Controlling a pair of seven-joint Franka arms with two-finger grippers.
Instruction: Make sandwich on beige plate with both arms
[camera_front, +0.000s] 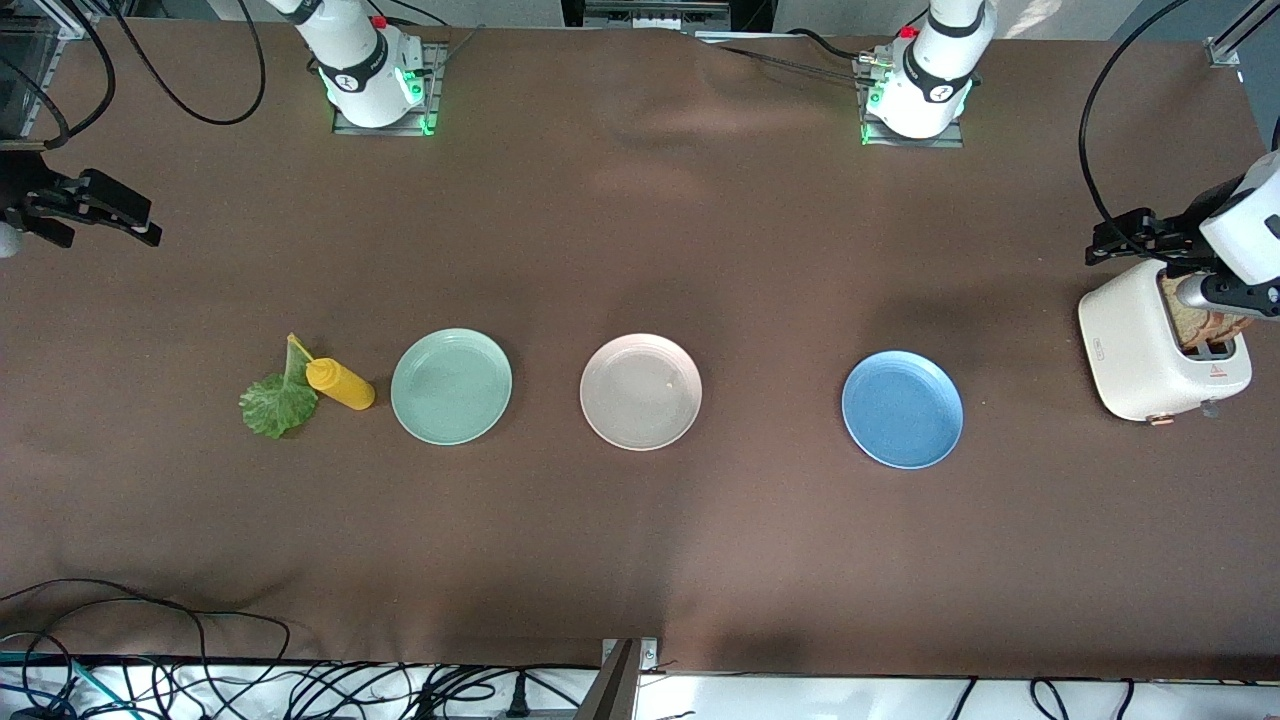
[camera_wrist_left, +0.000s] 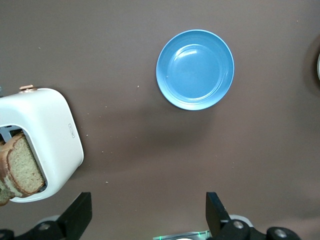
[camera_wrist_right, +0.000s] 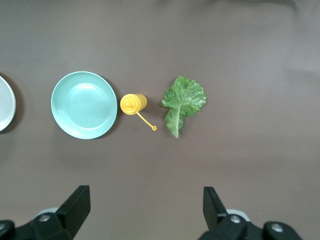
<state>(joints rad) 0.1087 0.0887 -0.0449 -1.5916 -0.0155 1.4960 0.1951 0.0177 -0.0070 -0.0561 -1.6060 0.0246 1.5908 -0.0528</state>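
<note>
The beige plate (camera_front: 640, 391) lies bare in the middle of the table; its rim shows at the edge of the left wrist view (camera_wrist_left: 318, 67) and of the right wrist view (camera_wrist_right: 5, 102). Brown bread slices (camera_front: 1195, 322) (camera_wrist_left: 22, 167) stand in the slots of a white toaster (camera_front: 1150, 350) (camera_wrist_left: 47, 137) at the left arm's end. The lettuce leaf (camera_front: 278, 402) (camera_wrist_right: 183, 101) lies flat at the right arm's end. My left gripper (camera_front: 1108, 240) (camera_wrist_left: 148, 215) hangs open over the table beside the toaster. Over the table's right-arm end, my right gripper (camera_front: 140, 222) (camera_wrist_right: 146, 210) is open and holds nothing.
A yellow squeeze bottle (camera_front: 340, 384) (camera_wrist_right: 133, 104) stands near the lettuce, with a mint-green plate (camera_front: 451, 386) (camera_wrist_right: 84, 105) beside it. A blue plate (camera_front: 902, 409) (camera_wrist_left: 195, 69) sits between the beige plate and the toaster. Cables run along the table's front edge.
</note>
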